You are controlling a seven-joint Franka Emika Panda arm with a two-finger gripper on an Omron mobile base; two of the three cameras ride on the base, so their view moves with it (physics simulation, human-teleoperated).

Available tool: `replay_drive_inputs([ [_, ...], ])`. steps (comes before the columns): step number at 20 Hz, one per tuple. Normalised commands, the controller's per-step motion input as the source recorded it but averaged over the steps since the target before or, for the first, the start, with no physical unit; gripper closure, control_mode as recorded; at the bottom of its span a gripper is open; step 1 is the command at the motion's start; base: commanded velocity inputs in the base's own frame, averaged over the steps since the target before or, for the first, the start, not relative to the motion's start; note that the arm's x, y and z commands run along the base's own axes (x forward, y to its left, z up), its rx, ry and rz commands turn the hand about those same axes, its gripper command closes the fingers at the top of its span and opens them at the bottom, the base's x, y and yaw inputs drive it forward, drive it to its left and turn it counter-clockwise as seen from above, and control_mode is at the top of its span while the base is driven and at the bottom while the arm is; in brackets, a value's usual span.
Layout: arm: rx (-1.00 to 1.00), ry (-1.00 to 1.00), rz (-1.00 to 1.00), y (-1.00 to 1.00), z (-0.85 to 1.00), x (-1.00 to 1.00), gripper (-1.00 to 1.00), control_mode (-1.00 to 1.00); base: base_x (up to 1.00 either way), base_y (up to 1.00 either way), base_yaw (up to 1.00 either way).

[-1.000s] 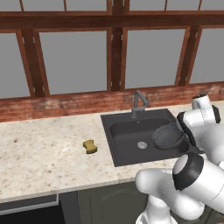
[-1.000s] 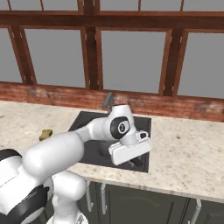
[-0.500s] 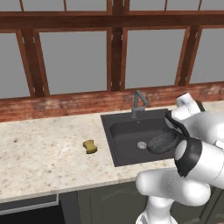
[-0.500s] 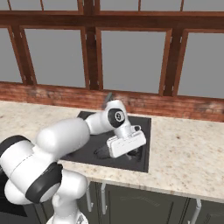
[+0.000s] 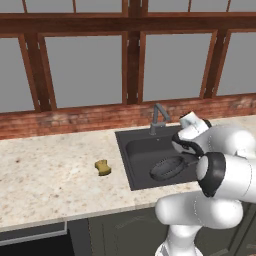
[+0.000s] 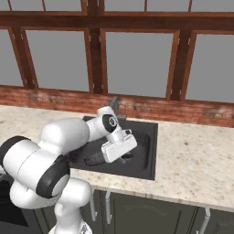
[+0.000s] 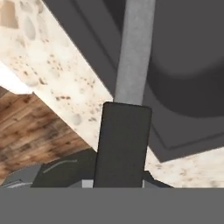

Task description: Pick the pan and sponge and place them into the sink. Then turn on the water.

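Gripping the pan [image 5: 167, 168] handle, claw [image 6: 122, 157] over sink [image 5: 131, 150], sponge [image 5: 103, 167] on counter [image 5: 45, 175].

Light is even and soft, with no clear source and no glare. The counter [image 5: 50, 175] reads bright and speckled, while the sink [image 5: 137, 155] is a flat dark patch with little shading inside. Shadows are faint. Both base views are slightly soft and coarse. The hand view is blurry and blocky, but with the pan [image 7: 131, 65] handle clearly outlined at close range.
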Motion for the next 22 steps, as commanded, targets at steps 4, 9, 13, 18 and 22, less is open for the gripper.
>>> replay_drive_inputs([
  [4, 0.03, 0.0, 0.13, 0.36, -0.32, 0.65, 1.0, -1.0, 0.0, 0.0, 0.0],
  [9, 0.05, 0.0, 0.11, 0.07, -0.48, 0.69, 1.0, -1.0, 0.0, 0.0, 0.0],
  [13, 0.1, 0.0, 0.05, -0.12, -0.56, 0.65, 1.0, -1.0, 0.0, 0.0, 0.0],
  [18, 0.07, 0.0, 0.02, -0.01, -0.58, 0.67, 1.0, -1.0, 0.0, 0.0, 0.0],
  [22, 0.05, 0.0, 0.02, 0.0, -0.64, 0.39, 1.0, -1.0, 0.0, 0.0, 0.0],
])
